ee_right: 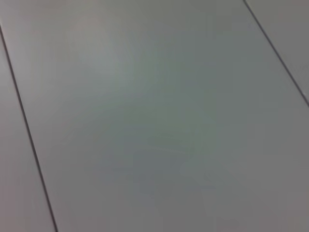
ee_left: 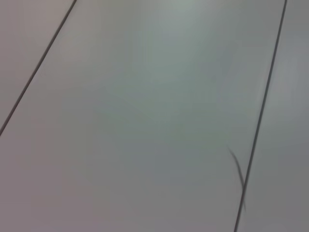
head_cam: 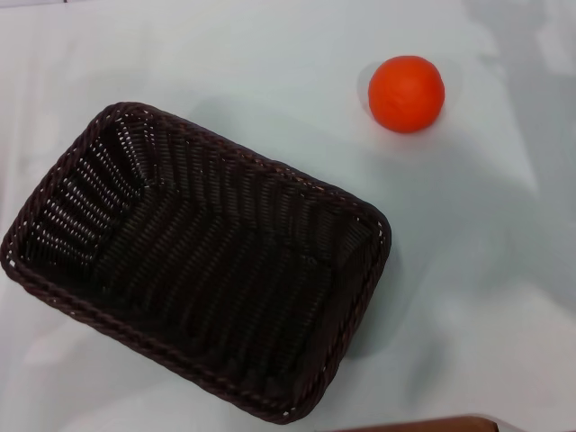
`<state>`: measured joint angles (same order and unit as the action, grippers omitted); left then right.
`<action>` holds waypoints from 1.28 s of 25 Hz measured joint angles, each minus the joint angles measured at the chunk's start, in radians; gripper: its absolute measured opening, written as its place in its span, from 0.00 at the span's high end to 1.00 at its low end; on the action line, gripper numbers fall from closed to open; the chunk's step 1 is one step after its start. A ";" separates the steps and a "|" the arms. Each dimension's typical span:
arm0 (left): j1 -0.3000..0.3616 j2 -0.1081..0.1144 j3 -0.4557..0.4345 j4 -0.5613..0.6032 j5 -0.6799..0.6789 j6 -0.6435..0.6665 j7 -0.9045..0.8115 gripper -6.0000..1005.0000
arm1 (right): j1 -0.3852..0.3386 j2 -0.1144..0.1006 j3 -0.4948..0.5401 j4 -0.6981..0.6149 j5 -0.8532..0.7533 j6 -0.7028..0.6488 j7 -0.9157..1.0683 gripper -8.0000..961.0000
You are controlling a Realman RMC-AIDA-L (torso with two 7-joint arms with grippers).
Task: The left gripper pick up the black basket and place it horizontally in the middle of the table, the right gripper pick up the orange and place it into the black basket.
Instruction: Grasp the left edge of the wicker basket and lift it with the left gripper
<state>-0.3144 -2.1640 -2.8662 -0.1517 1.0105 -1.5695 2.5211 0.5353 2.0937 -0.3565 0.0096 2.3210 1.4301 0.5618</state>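
The black basket [head_cam: 193, 256] lies on the table [head_cam: 486, 270] at the left and middle of the head view, turned at a slant with its long side running from upper left to lower right. It is empty. The orange [head_cam: 406, 94] rests on the table at the upper right, apart from the basket. Neither the left gripper nor the right gripper shows in any view. Both wrist views show only a plain grey surface with thin dark lines.
A thin brown strip [head_cam: 423, 425] shows at the bottom edge of the head view, near the basket's lower right corner. Bare tabletop lies to the right of the basket and below the orange.
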 joint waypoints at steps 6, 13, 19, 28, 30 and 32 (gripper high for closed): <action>0.017 0.001 0.002 -0.006 -0.001 -0.009 -0.004 0.12 | 0.014 -0.002 0.022 -0.008 0.004 -0.036 -0.001 0.02; 0.013 0.002 0.007 -0.008 0.004 -0.010 -0.007 0.12 | 0.015 0.000 0.022 -0.017 0.003 -0.012 -0.001 0.02; 0.051 0.006 0.081 -0.155 0.013 0.004 -0.204 0.13 | 0.004 0.000 0.011 -0.016 0.000 0.013 0.025 0.02; 0.148 0.052 0.216 -0.524 0.183 0.072 -0.617 0.13 | -0.025 -0.005 0.005 -0.023 0.000 0.046 0.100 0.02; 0.157 0.076 0.221 -0.605 0.260 0.071 -0.731 0.13 | -0.026 -0.005 0.004 -0.026 0.000 0.041 0.101 0.02; 0.163 0.097 0.221 -0.686 0.330 0.066 -0.841 0.13 | -0.025 -0.005 0.004 -0.030 0.000 0.041 0.105 0.02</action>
<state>-0.1514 -2.0666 -2.6452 -0.8381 1.3402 -1.5032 1.6804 0.5098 2.0884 -0.3529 -0.0199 2.3208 1.4707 0.6665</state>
